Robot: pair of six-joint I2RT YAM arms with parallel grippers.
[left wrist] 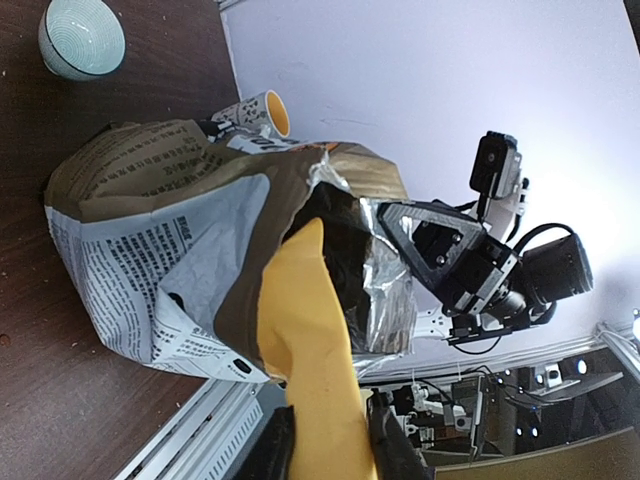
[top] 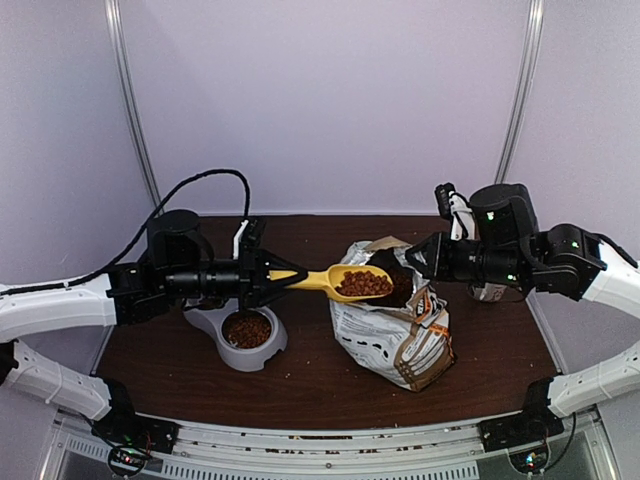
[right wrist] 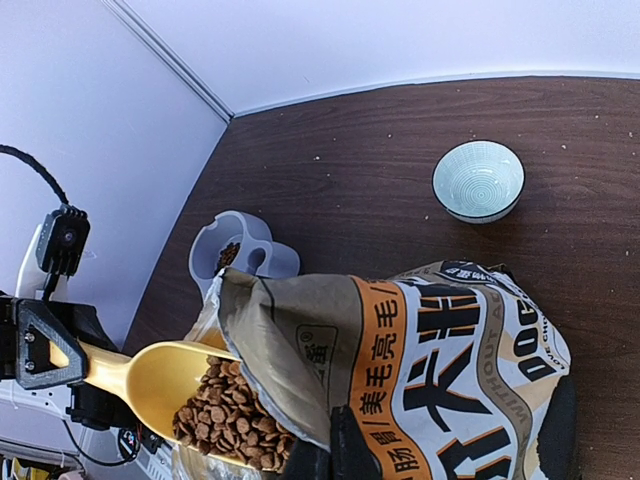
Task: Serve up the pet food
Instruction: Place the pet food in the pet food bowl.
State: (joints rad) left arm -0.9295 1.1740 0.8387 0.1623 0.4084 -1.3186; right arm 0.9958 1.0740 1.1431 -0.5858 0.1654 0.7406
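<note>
The dark wooden bench [top: 320,385] carries a crumpled silver-white printed bag [top: 395,335] with orange-brown trim. The bag stands a little right of the bench's middle, its mouth open at the top.

The right hand [top: 402,262] is closed together on the bag's upper rim, pinching the folded edge. The left hand [top: 272,275] is clamped on the handle of a yellow scoop [top: 318,279], which it holds roughly level above the bench. The scoop's head is just at the bag's mouth.

A grey feeder [top: 270,350] sits left of the bench's middle, below the left hand. A pale teal bowl [right wrist: 478,180] stands on bare bench apart from the bag.

The pet food [top: 363,283] fills the scoop's head as a heap of brown pellets. More of it lies in the feeder's dish.
</note>
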